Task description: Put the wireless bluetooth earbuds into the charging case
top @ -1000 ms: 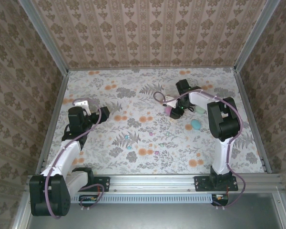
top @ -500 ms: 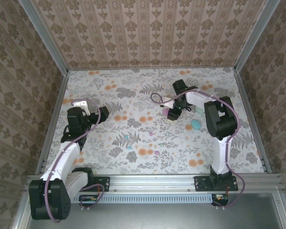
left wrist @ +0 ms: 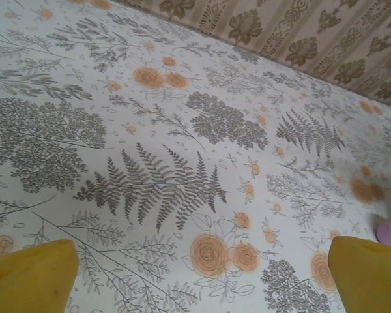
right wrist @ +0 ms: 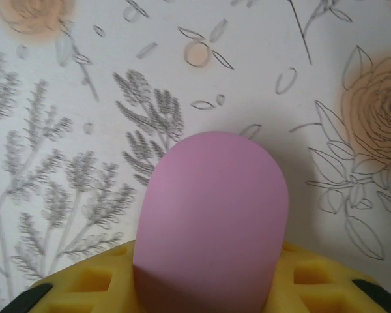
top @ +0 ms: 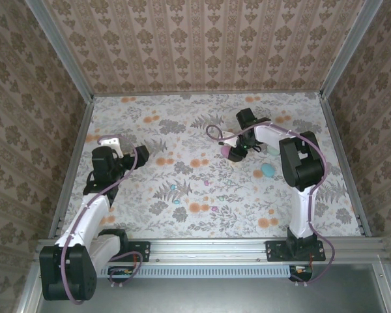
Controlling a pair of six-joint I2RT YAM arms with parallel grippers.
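pink case (right wrist: 212, 215): lower end cut off by bottom edge | earbuds (top: 176, 201): too small to distinguish

Your right gripper (top: 236, 152) around a case (right wrist: 212, 208) just right of the tabletop's (top: 182, 117) middle, another case (top: 267, 170) just nearer, earbuds (top: 176, 188) mid-table, your left gripper (top: 125, 149) near the left edge.

mat (left wrist: 182, 98) white, grey ferns + orange roses; case (right wrist: 208, 215) plain pink; second case (top: 267, 170) teal; walls (top: 202, 45) beige damask
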